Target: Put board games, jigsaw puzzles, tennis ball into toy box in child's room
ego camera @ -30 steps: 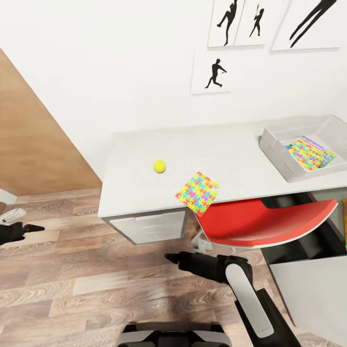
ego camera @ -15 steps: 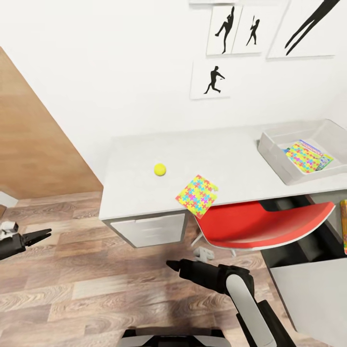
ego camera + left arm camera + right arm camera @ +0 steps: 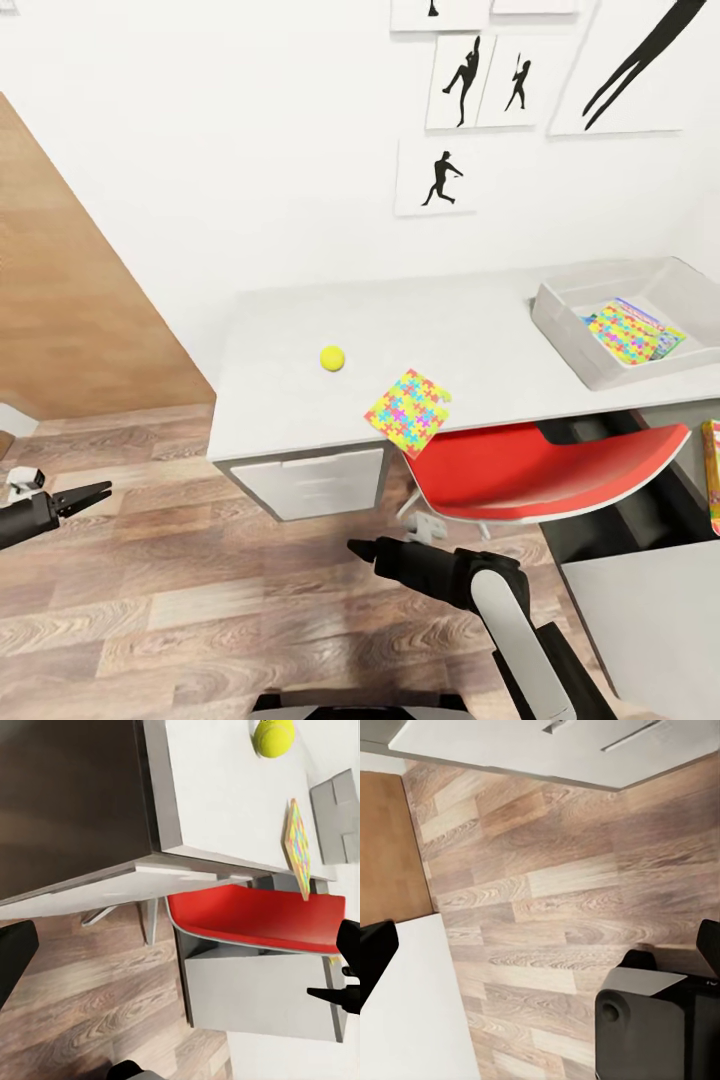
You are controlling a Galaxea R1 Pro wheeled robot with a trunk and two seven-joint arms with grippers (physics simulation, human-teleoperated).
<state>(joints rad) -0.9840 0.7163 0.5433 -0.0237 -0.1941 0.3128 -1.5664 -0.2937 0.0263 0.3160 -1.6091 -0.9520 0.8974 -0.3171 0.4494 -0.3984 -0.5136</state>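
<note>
I keep both claws low and empty, the left claw spread, the right claw spread too, while the ball and puzzle wait mid-frame on the table, the box far right.

White wall hung with black baseball-player silhouette pictures. Wood-plank floor seen below. Red chair tucked under counter. Brown wooden panel seen at left.
</note>
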